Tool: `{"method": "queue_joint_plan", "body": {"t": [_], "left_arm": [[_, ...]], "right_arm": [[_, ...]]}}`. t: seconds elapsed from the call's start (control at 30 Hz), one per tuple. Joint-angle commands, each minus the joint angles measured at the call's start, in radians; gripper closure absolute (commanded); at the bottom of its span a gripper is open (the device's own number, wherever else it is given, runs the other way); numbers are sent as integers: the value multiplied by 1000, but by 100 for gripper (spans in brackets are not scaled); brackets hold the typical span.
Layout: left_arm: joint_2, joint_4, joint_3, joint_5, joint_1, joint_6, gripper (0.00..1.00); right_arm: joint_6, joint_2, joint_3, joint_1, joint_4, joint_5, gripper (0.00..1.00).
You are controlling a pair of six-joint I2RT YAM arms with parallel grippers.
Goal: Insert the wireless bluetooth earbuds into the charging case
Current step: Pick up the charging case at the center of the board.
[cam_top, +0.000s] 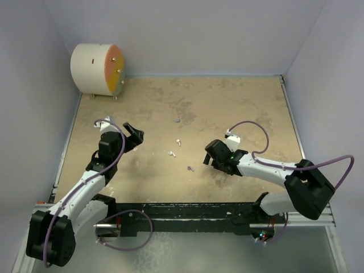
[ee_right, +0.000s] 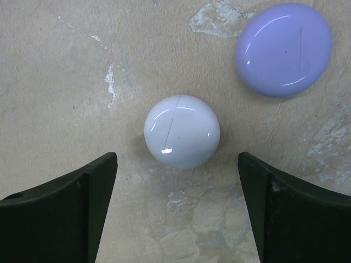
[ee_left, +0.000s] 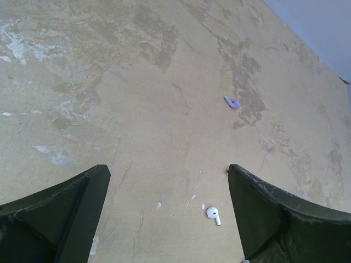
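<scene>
Nearest the lens, the left gripper (ee_left: pixel 167 172) is held wide open and empty over the table (ee_left: pixel 109 82). It is apparently lined up on a white earbud (ee_left: pixel 213 214) lying loose well beyond its fingers, while a lilac earbud (ee_left: pixel 232 102) is seen farther out. To the right, the right gripper (cam_top: pixel 207 155) is also spread with nothing gripped, straddling a closed white case (ee_right: pixel 182 131), probably to steady it, with a closed lilac case (ee_right: pixel 283 49) beside; no brand or writing can be read.
</scene>
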Motion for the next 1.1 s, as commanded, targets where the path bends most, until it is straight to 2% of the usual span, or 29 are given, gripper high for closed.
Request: {"method": "queue_joint_plan", "body": {"t": [0.0,0.33,0.77,1.07], "left_arm": [[3,57,-12,7,-6,8,11],[-3,51,-24,2,-6,8,11],[-5,59,-36,2,-6,2,11],[-17,51,-44,4,-5,-1,11]], "right_arm": [[-13,22,50,6,9,33,8],[-79,120,129,6,62,41,9],[-103,84,85,10,103,-30,9],[-118,138,83,16,100,-40,18]]}}
